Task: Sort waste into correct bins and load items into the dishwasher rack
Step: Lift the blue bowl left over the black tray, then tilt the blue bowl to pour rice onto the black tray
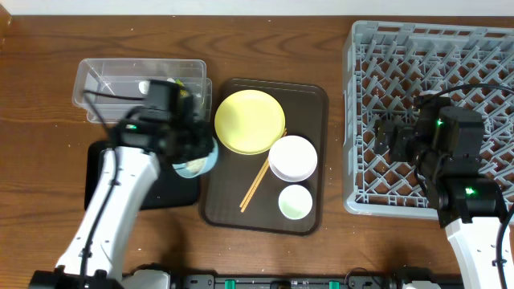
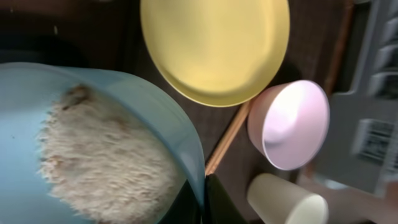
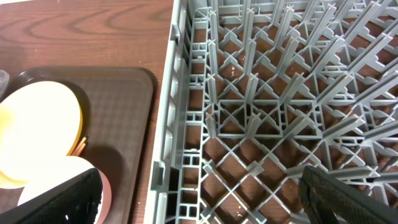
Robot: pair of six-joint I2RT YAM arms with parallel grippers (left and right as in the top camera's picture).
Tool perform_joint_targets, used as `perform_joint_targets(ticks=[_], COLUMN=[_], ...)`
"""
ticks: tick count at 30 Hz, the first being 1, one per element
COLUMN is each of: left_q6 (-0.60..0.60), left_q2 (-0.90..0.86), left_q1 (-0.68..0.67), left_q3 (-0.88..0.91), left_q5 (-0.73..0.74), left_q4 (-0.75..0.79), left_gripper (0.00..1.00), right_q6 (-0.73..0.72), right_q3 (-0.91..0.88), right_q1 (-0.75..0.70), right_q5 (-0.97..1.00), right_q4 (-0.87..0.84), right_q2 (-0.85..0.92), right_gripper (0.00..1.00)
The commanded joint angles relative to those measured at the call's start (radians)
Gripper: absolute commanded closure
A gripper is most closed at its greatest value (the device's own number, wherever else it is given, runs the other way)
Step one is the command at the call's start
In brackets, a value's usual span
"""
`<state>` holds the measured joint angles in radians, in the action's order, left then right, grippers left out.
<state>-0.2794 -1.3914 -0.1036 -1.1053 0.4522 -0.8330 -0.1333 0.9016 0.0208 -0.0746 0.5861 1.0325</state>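
Left wrist view: the left gripper pinches the rim of the light blue bowl, which is heaped with rice grains. Overhead, the arm hides most of that bowl. The overhead view alone places it above the edge of the black tray, beside the brown serving tray. Right wrist view: the right gripper, fingers spread wide, hangs over the dishwasher rack. The yellow plate lies on the serving tray.

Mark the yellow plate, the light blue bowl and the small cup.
yellow plate (image 1: 250,120): overhead view, middle of its face.
light blue bowl (image 2: 152,112): left wrist view, bare inner wall near the rim.
small cup (image 1: 295,201): overhead view, inside its mouth.
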Motion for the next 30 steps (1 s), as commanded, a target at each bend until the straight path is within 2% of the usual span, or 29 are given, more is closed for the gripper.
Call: perform_joint_targets(ticks=[1,5,9,12,20,26,30], left_q6=[0.171,0.324,0.448,0.492,0.489,0.4,0.37], left_q2=[-0.026,-0.09,-0.172,-0.236,-0.372,-0.444,-0.468], left_q1=[0.135,0.275,0.372,0.427,0.547,0.623,0.667], left_q3=[-0.009,-0.008,-0.004,0.001,0.002,0.002,0.002], left_q5=[0.301,0.527,0.644,0.698,0.825,0.833,0.902], left_q4=[-0.031,-0.097,-0.165,-0.195,-0.217,-0.225,-0.237], left_gripper=[0.94,0.94,0.94,0.94,0.94,0.94,0.94], right_q6=[-0.007,-0.007,-0.007,-0.003,0.012,0.012,0.012], right_q3=[0.019,0.019,0.019,0.019,0.019,0.019,0.019], right_q1=[0.006,0.006,0.006,0.006,0.006,0.006,0.006], right_q5=[-0.005,-0.004,-0.004,-0.004,-0.004,-0.004,-0.004], right_q4=[0.001,0.001,0.001,0.001,0.001,0.0,0.001], right_q2=[0.0,0.0,0.0,0.0,0.0,0.0,0.0], right_gripper=[0.01,0.01,0.01,0.01,0.01,0.01,0.01])
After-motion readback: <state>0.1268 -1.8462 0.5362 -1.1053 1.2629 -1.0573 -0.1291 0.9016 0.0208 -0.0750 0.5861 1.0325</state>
